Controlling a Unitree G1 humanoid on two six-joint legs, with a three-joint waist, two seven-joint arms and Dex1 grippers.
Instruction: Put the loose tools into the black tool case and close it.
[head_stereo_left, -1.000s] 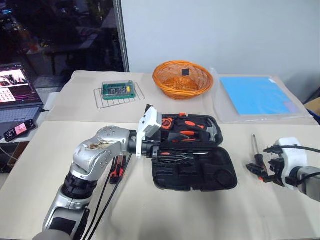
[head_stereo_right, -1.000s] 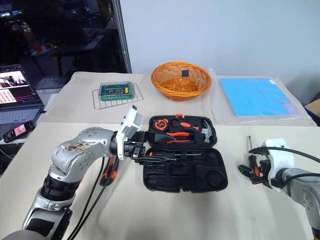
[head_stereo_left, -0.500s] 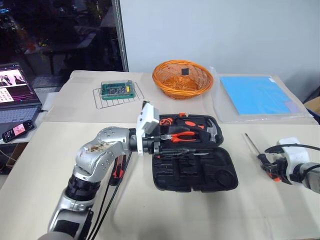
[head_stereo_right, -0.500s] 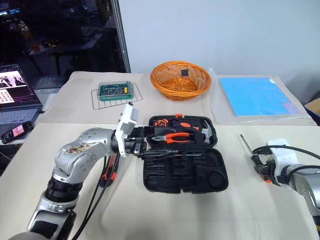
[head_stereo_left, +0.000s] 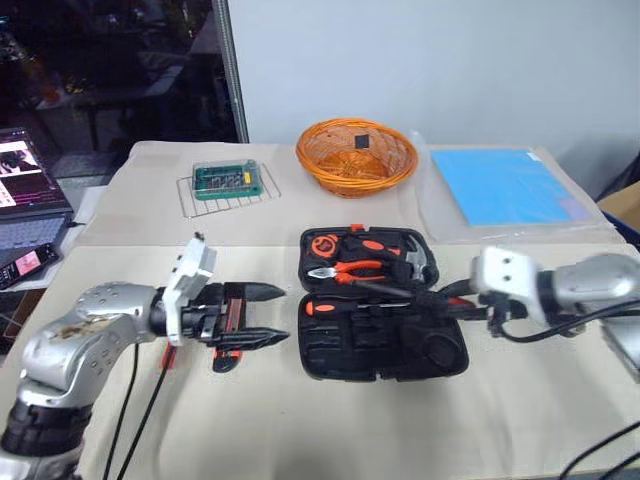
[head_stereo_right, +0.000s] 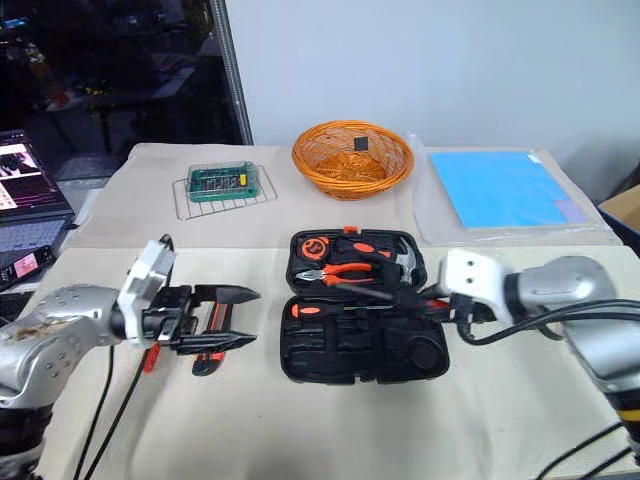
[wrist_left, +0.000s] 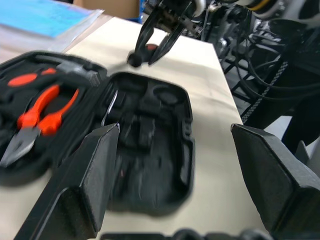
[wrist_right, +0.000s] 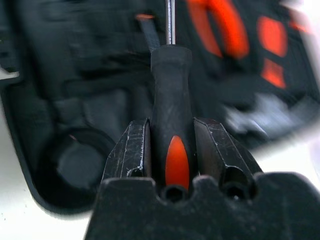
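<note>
Right wrist view shows the right claw (wrist_right: 171, 150) clamped on a screwdriver (wrist_right: 170, 100) over the open black tool case (head_stereo_left: 440, 362); the left claw (head_stereo_left: 262, 315) gapes empty above the utility knife (head_stereo_left: 228, 352), unpacked on the surface (head_stereo_left: 300, 420).

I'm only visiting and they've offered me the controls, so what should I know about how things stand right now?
Right gripper: shut on a screwdriver, carried over the open tool case.
Left gripper: open, empty, beside the case, above the utility knife on the table.
Done: one screwdriver lies in the case, by the pliers and hammer.
Left: seat the held screwdriver, pick up the knife and any other loose tools, close the case.
</note>
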